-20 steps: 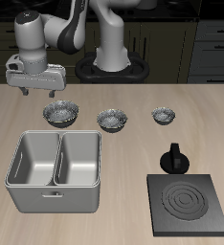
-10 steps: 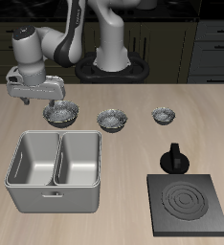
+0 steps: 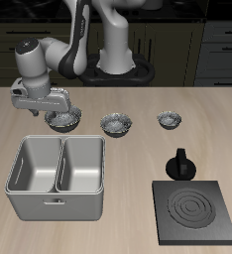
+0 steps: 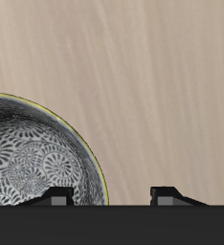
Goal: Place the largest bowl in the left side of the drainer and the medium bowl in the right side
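Your gripper hangs spread wide and empty beside the largest bowl. Both compartments of the drainer sit empty.

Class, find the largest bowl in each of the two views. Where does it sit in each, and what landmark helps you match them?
Exterior view: the largest bowl stands at the end of the bowl row, just behind the drainer, under the gripper.
Wrist view: the largest bowl fills much of the picture, cut off by the edge.
Shared landmark: the gripper's fingertips, close over the bowl.
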{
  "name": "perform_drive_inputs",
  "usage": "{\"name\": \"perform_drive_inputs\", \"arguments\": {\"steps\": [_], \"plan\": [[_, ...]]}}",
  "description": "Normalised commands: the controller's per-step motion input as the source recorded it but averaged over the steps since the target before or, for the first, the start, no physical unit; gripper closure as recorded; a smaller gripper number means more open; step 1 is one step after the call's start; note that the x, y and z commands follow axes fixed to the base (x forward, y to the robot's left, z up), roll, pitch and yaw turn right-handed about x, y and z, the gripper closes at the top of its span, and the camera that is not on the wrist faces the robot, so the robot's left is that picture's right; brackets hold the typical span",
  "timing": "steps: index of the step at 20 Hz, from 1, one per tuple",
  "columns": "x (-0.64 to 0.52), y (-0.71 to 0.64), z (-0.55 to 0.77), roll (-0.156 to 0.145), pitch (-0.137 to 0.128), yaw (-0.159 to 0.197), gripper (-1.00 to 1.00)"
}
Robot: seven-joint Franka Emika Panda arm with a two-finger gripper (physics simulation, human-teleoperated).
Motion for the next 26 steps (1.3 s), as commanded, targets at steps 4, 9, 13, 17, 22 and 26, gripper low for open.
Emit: {"name": "perform_drive_inputs", "arguments": {"steps": [4, 9, 13, 17, 22, 26], "plan": [[0.01, 0.21, 0.05, 0.046, -0.001, -0.036, 1.00], [0.02, 0.11, 0.26, 0.021, -0.037, -0.011, 1.00], [0.02, 0.08, 0.24, 0.014, -0.020, 0.003, 1.00], [-0.08, 0.11, 0.68, -0.029, -0.077, -0.012, 1.00], [-0.03, 0.17, 0.75, -0.059, -0.055, 0.005, 1.00], [0.07, 0.12, 0.42, -0.033, -0.012, 0.039, 1.00]]}}
